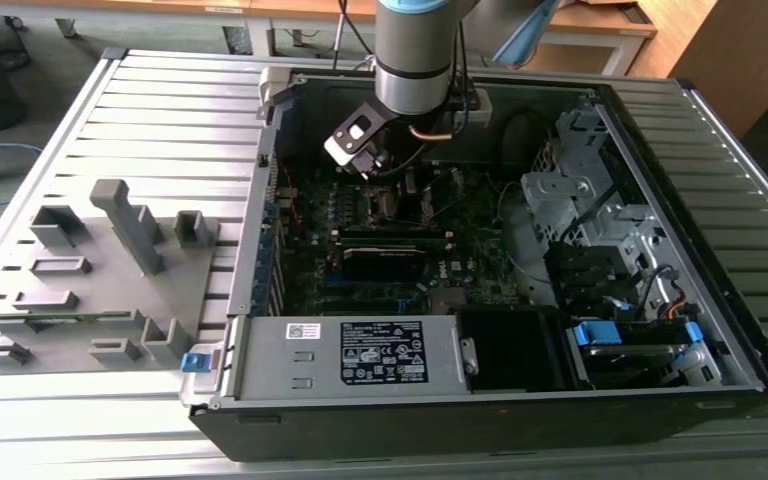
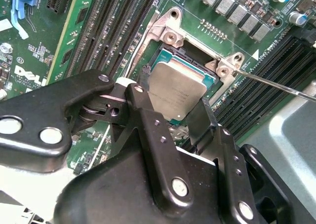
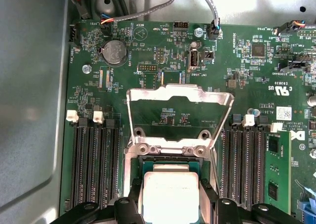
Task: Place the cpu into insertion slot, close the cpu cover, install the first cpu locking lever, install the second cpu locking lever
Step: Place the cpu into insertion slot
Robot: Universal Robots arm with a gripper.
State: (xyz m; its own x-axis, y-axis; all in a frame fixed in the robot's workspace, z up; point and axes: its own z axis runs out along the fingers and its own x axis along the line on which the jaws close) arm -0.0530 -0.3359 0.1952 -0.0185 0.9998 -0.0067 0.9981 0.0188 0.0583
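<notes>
the gripper (image 2: 174,94) was pinching the cpu (image 2: 178,85) by two opposite edges, one black finger on each side of the dull metal top. the chip hung directly over the insertion slot (image 2: 191,51), very near it. whether it had touched down could not be told. in the second wrist view it looked slightly tilted against the socket's rim.

just past the socket, the cpu cover (image 3: 180,92) stood swung up on its hinge, with the motherboard (image 3: 148,51) visible through its window. a thin locking lever (image 2: 276,84) angled up and away from one corner of the socket. long black memory slots (image 3: 94,169) ran along both sides.

the chief risk, as i judged it, was the chip going down crooked or off its key. a tilted or shifted drop could bend the socket's contacts. letting go before it sat flat could leave one corner riding the rim. the raised cover could also tip forward onto the fingers if nudged, and the lever lay close enough to snag.

in the exterior view the arm (image 1: 418,60) reached down into the far part of the open computer case (image 1: 491,400). the case held the motherboard, a labelled power supply (image 1: 357,350) along its near side, and metal drive bays (image 1: 584,200) toward the exterior view's right. on the exterior view's left a grey tray (image 1: 204,285) carried several grey holder blocks (image 1: 128,225).
</notes>
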